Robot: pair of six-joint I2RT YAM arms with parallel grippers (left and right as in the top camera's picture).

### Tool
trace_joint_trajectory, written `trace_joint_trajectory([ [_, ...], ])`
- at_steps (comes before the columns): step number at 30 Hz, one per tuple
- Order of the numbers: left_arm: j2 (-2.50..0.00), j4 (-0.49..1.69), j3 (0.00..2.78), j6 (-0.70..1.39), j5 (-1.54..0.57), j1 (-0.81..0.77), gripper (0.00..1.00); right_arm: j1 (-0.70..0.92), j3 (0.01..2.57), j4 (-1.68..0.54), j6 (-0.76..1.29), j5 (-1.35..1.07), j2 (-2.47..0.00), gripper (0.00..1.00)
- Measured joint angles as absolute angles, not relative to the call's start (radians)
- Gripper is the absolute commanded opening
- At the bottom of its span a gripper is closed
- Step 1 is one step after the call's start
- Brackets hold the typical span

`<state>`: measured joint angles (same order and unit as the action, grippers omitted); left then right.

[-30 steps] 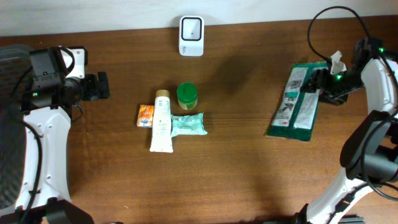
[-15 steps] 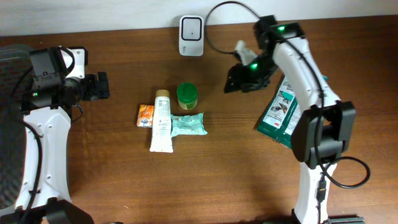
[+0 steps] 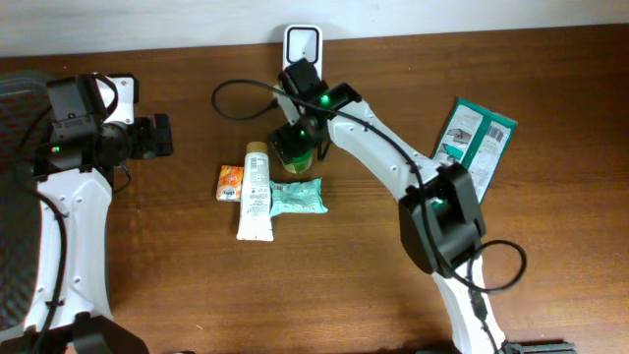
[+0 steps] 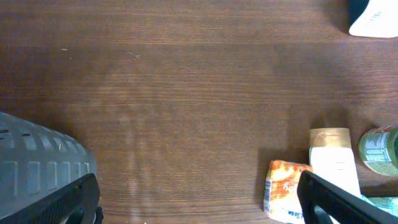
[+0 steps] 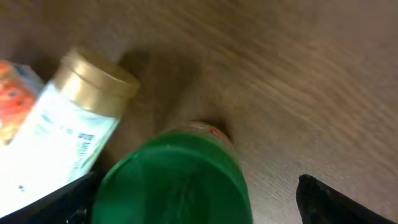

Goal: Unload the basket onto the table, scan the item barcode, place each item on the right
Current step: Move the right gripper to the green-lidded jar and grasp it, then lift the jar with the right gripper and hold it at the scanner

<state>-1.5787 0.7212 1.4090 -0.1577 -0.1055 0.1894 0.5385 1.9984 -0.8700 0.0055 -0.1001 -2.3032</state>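
A dark brown wooden desk [image 3: 197,285] fills nearly everything I can see from here, its grain running left to right in long, fine streaks. Along the far edge it meets a pale, plain wall [image 3: 147,25]. The light is soft and even, leaving only faint, blurred shadows on the wood. At the left edge stands a grey slotted panel [image 3: 12,246]; what it belongs to I cannot tell.
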Motion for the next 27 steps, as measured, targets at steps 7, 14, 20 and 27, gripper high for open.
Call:
trace_joint_trajectory([
  [7, -1.579, 0.722, 1.409, -0.158, -0.105, 0.189, 0.99, 0.538, 1.998, -0.856, 0.047, -0.076, -2.334, 0.73],
  [14, -1.579, 0.722, 1.409, -0.158, -0.105, 0.189, 0.99, 0.538, 1.998, -0.883, 0.054, -0.078, -2.335, 0.68],
  [20, -1.579, 0.722, 1.409, -0.158, -0.105, 0.189, 0.99, 0.538, 1.998, -0.910, 0.053, -0.134, -2.329, 0.59],
  [27, -1.579, 0.722, 1.409, -0.158, -0.105, 0.189, 0.99, 0.368, 2.000, -1.114, -0.310, -0.831, -2.110, 0.60],
])
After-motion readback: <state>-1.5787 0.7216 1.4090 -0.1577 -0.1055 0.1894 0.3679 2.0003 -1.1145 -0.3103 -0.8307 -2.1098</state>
